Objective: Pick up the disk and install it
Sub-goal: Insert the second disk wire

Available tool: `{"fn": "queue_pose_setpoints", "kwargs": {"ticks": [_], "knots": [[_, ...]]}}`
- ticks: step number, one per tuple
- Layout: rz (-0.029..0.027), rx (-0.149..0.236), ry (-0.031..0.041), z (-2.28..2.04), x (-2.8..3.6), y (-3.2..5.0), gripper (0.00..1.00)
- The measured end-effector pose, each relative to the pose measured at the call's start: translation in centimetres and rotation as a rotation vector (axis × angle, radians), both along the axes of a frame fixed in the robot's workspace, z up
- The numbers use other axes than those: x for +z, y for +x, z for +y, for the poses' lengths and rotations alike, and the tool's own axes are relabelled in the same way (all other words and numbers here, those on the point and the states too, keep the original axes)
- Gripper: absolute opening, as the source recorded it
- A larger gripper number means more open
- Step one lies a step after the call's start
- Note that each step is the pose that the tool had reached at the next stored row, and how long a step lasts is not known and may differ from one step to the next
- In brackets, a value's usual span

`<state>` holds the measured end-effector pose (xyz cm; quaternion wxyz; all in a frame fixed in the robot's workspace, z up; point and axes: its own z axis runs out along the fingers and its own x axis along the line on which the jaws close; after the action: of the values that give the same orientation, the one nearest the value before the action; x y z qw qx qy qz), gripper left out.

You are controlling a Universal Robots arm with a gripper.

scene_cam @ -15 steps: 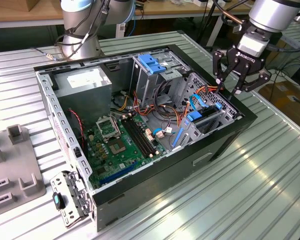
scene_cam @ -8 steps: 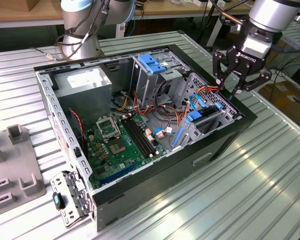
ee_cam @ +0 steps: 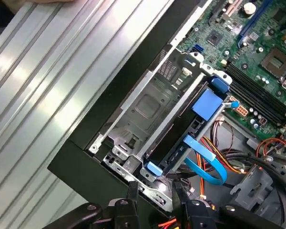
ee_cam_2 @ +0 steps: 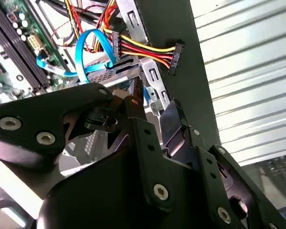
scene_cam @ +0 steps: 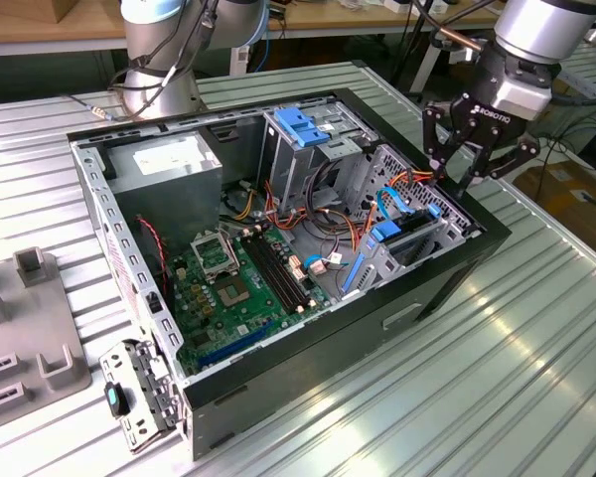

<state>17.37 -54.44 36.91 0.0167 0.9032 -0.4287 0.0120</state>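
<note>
Exterior view: tool (scene_cam: 474, 169) spread wide, empty, above case edge (scene_cam: 477, 224); disk (scene_cam: 409, 231) seated in bay.

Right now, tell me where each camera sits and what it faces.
Exterior view: off the arm, above the open computer case, with the tool over the drive cage.
First wrist view: on the arm, facing down at the disk seated in its bay.
Second wrist view: behind the tool, facing the cables.
Both wrist views share the blue cable.

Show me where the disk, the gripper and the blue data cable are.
disk (ee_cam: 207, 102): first wrist view, its blue frame.
gripper (scene_cam: 464, 171): exterior view, midway between the fingertips.
blue data cable (ee_cam: 205, 164): first wrist view, the flat loop.
</note>
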Motion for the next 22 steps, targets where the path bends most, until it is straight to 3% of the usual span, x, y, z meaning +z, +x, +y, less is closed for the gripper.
{"fn": "queue_pose_setpoints", "kwargs": {"ticks": [1,4,5,11,17,22], "knots": [[0.0000,0.067,-0.0001,0.00,0.00,0.00,0.42],[0.0000,0.124,0.0001,0.00,0.00,0.00,0.42],[0.0000,0.170,-0.0002,0.00,0.01,0.03,0.42],[0.0000,0.184,-0.0001,0.02,0.01,0.25,0.42],[0.0000,0.208,0.0000,0.21,0.00,1.05,0.42],[0.0000,0.232,0.0000,0.80,0.00,1.46,0.42]]}}
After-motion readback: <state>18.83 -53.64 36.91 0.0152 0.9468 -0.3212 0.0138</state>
